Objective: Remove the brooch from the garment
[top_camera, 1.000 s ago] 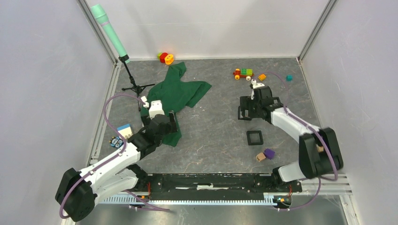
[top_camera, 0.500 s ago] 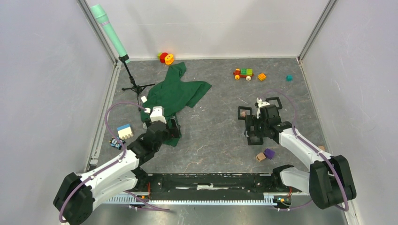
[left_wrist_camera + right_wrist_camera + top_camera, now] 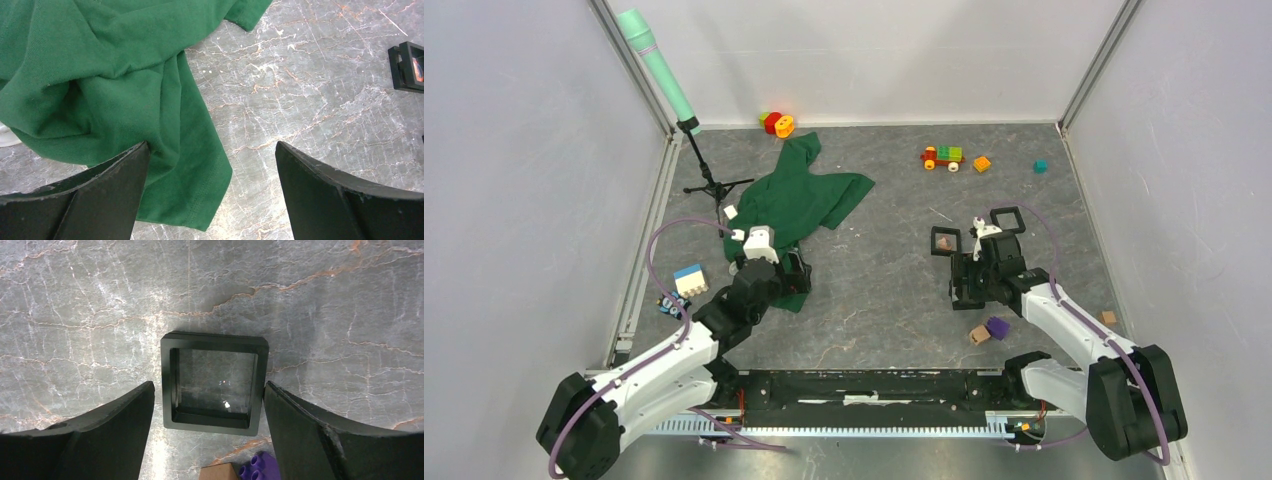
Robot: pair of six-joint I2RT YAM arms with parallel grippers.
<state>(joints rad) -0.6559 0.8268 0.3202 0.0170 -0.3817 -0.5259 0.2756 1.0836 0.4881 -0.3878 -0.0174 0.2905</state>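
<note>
The green garment [image 3: 804, 198] lies crumpled at the back left of the table; it also shows in the left wrist view [image 3: 100, 85]. A tiny white piece [image 3: 731, 212] that looks like the brooch sits at its left edge, and a white bit peeks from under the cloth [image 3: 5, 136]. My left gripper [image 3: 791, 276] [image 3: 211, 146] is open and empty above the garment's near hem, left finger over cloth, right finger over bare table. My right gripper [image 3: 969, 288] [image 3: 209, 386] is open and straddles an empty black square frame [image 3: 215, 340].
Two more black frames [image 3: 945, 241] [image 3: 1007, 220] lie beyond the right gripper. A purple block [image 3: 997, 327] and a brown block [image 3: 978, 335] sit just near it. A blue-white block [image 3: 689, 277], a microphone stand [image 3: 709, 185] and toys [image 3: 942, 157] [image 3: 777, 123] ring the table.
The right gripper moved toward the near edge and now sits over the black frame; two other frames behind it came into view. The left gripper shifted slightly right along the hem.
</note>
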